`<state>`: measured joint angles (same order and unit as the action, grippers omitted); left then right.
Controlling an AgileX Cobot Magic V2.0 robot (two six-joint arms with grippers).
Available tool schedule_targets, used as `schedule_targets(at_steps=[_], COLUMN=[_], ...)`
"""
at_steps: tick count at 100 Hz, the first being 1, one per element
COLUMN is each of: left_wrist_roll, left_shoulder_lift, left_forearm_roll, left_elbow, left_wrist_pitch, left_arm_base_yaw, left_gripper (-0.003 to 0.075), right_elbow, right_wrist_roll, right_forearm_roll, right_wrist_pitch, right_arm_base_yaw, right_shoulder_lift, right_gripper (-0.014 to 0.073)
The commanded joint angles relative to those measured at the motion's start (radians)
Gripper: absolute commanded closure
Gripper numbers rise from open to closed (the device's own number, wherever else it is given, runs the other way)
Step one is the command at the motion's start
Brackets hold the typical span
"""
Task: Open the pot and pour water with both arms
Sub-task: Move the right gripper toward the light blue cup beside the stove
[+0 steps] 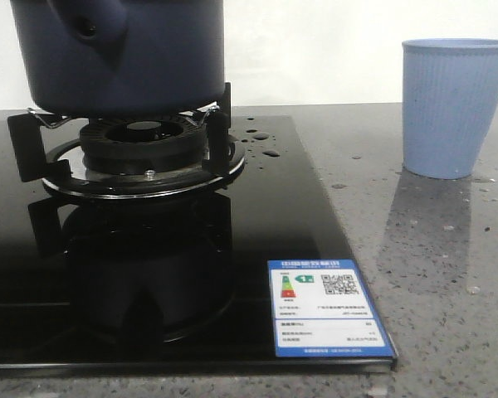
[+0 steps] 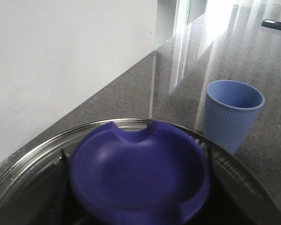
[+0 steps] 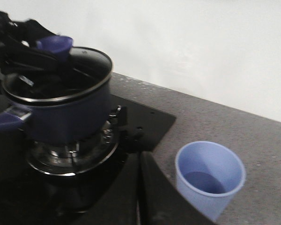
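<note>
The dark navy pot [image 1: 124, 58] stands on the burner [image 1: 141, 153], its stubby handle [image 1: 91, 25] facing the camera. It also shows in the right wrist view [image 3: 65, 117]. Its glass lid [image 2: 33, 154] with a steel rim lies on it. My left gripper [image 2: 136, 187] is over the lid, its thin dark fingers [image 2: 63, 161] set against both sides of the blue knob [image 2: 140, 173]. My right gripper [image 3: 140, 187] is shut and empty, held up high, clear of the pot and the light blue ribbed cup [image 3: 210, 178].
The black glass hob [image 1: 299, 215] carries an energy label [image 1: 328, 319] and water drops [image 1: 266, 145]. The cup [image 1: 456, 108] stands on the grey stone counter [image 1: 448, 274] to the right. A white wall runs behind. A small black object [image 2: 275, 24] lies far off.
</note>
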<state>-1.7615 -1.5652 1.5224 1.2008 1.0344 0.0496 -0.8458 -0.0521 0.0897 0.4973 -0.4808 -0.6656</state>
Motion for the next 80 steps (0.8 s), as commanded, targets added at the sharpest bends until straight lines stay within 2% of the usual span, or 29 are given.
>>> schedule_targets(at_steps=[1,11,18,25,32,40,55,62,80], left_wrist_roll=[0.054,0.111,0.122,0.122,0.122,0.122,0.122,0.122,0.13], left_shoulder_lift=[0.074,0.118,0.156,0.195,0.234,0.278,0.346,0.373,0.417], left_forearm_roll=[0.106,0.129,0.164,0.186,0.191,0.191,0.191,0.184,0.161], left_elbow=[0.065,0.088,0.089,0.091,0.095,0.095,0.095,0.095,0.095], left_wrist_pitch=[0.038,0.04,0.046,0.052,0.052,0.052,0.05,0.04,0.019], left_arm_base_yaw=[-0.023,-0.052,-0.07,-0.081,-0.081,-0.081,-0.081,-0.081,-0.081], left_gripper=[0.045,0.045,0.045,0.045,0.045,0.045,0.045,0.045,0.045], right_elbow=[-0.035,-0.03,-0.015,0.011,0.048,0.102,0.256,0.323,0.415], right_wrist_roll=[0.007,0.007,0.007,0.002,-0.001,-0.008,-0.098,-0.104,-0.104], right_forearm_roll=[0.066,0.113,0.126,0.126,0.129,0.139,0.152,0.152,0.147], right_wrist_pitch=[-0.054,-0.017,0.002,0.005,-0.002,-0.045,-0.315,-0.444,-0.596], right_arm_base_yaw=[-0.001,-0.001,-0.001,-0.001,-0.001,-0.001,0.032,0.078,0.26], right_shoulder_lift=[0.003,0.001,0.001,0.0,-0.001,-0.001,-0.001,-0.001,-0.001], right_gripper=[0.0631,0.0508,0.0344,0.0135,0.0012,0.0003,0.0043,0.0068,0.0075])
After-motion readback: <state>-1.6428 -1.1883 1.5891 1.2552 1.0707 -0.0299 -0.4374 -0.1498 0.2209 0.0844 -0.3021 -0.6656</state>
